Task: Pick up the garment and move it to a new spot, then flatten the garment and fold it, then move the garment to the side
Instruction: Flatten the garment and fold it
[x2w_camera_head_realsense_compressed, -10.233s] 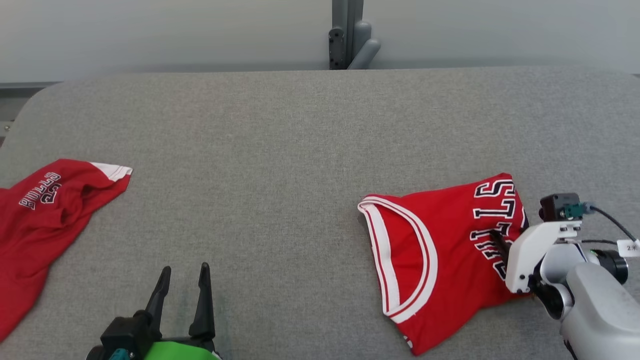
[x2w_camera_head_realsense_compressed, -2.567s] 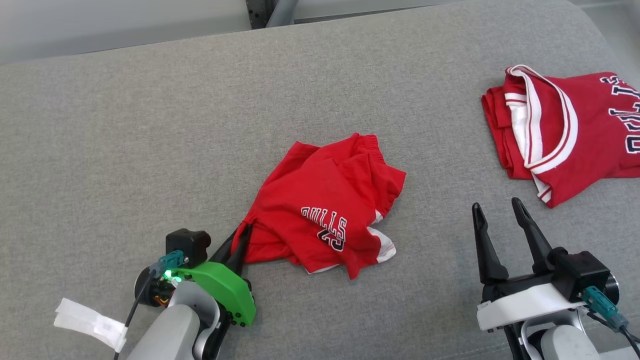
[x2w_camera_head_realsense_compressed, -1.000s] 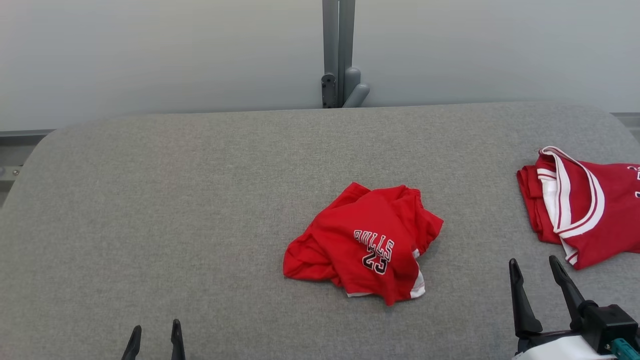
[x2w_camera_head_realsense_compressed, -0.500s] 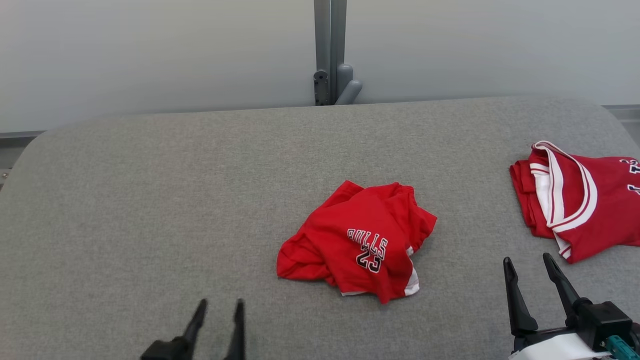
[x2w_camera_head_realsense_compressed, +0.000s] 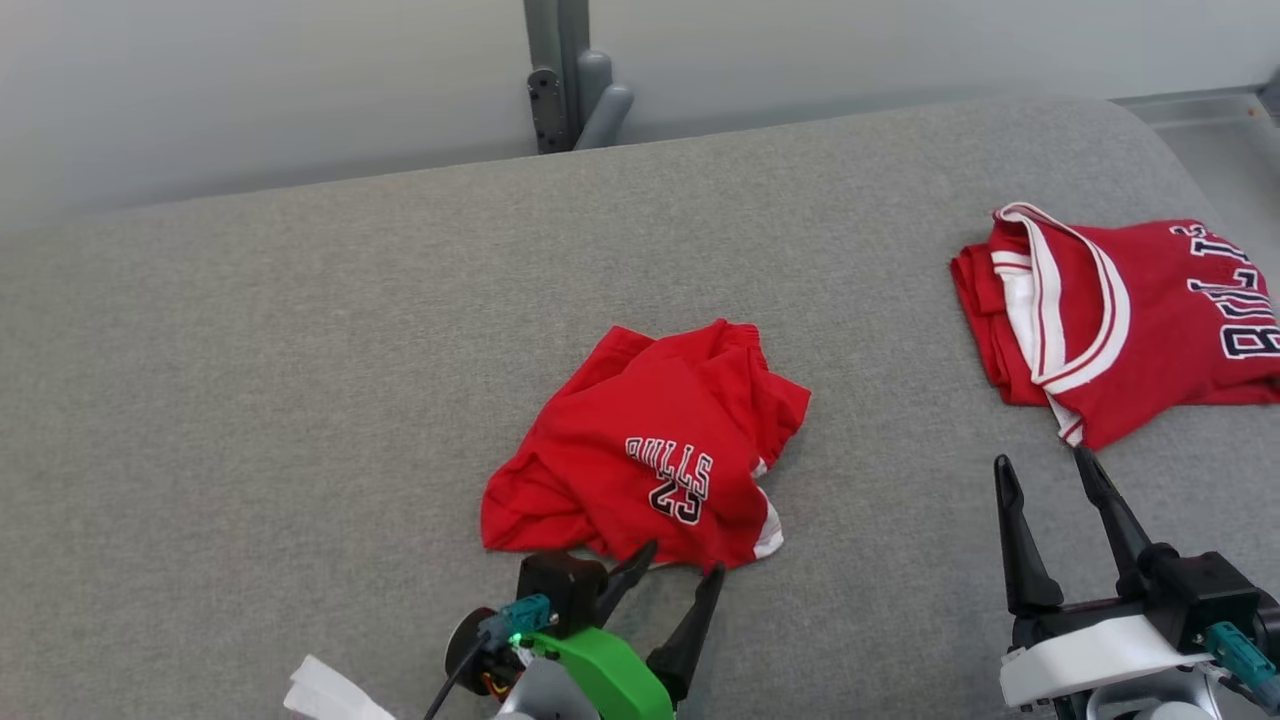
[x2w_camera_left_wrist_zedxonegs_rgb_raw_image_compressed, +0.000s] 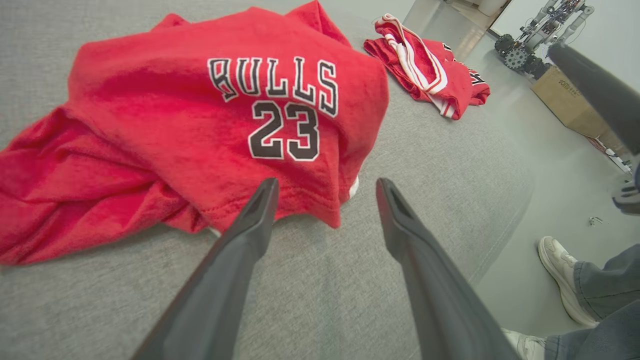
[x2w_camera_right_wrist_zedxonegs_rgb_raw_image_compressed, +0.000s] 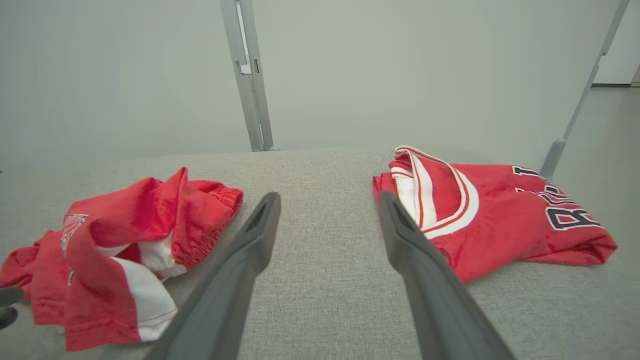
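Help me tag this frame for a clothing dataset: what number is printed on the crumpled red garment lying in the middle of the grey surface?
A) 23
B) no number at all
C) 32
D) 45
A: in the left wrist view the crumpled garment shows the word BULLS with 23 printed under it, just ahead of the open left tool.

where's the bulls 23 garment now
Head view: the garment lies centre on the grey table, just beyond the left gripper, left of the folded jersey.
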